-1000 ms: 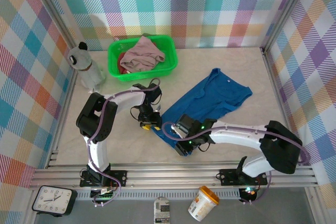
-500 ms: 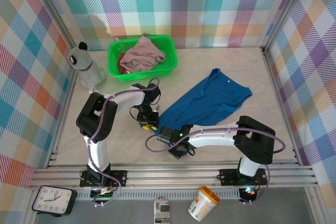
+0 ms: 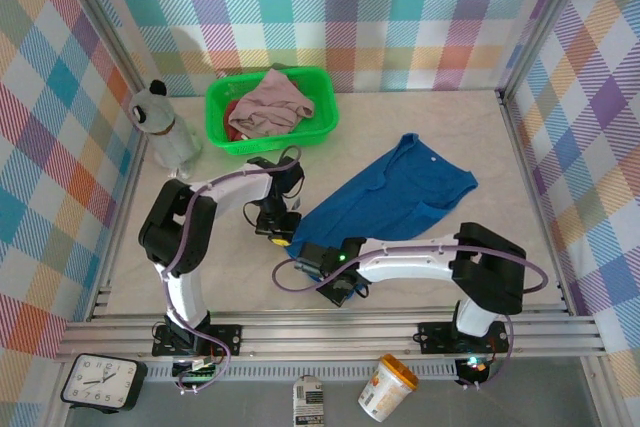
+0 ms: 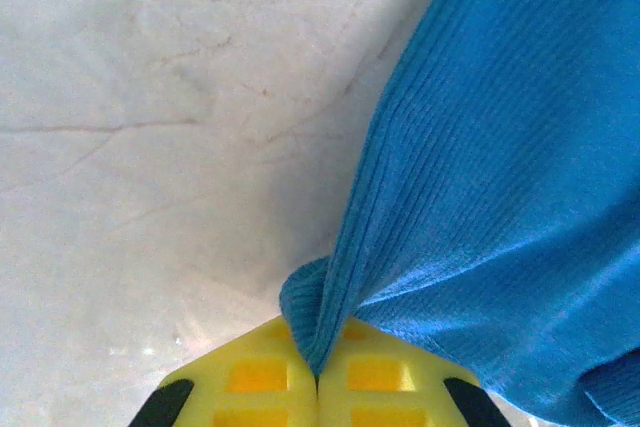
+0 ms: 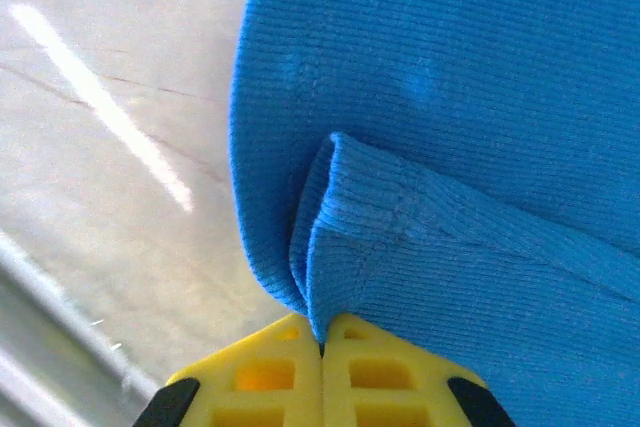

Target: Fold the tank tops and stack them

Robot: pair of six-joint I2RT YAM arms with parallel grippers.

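Currently the royal blue tank top (image 3: 385, 197) reads as a fine-ribbed knit, lying mostly flat on the pale marble-look table (image 3: 240, 267) as a long diagonal shape: neck end toward the far right, hem end toward near centre. Hem has a stitched band. In the right wrist view it's doubled over into a small fold with a rounded lip. In the left wrist view the edge bunches into a narrow ridge. The mauve-pink tank top (image 3: 270, 105) sits crumpled in the green plastic basket (image 3: 275, 143) at far left, with a sliver of the dark red tank top (image 3: 232, 112) showing under it on the basket's left side. A clear bottle (image 3: 170, 135) with a dark top stands upright just left of the basket. Below the table's near rail are a clock (image 3: 100, 382) and a tub (image 3: 385, 387). Both arms are low at the hem end. The left arm goes up from its base, forearm running right, wrist turned back toward the near side. The left gripper (image 4: 318, 372) has its yellow fingers pressed together, with the blue edge pinched between them. The right arm is folded, elbow out right, forearm running left along the near edge. The right gripper (image 5: 322, 345) is clamped on the folded hem corner, close beside the left one.
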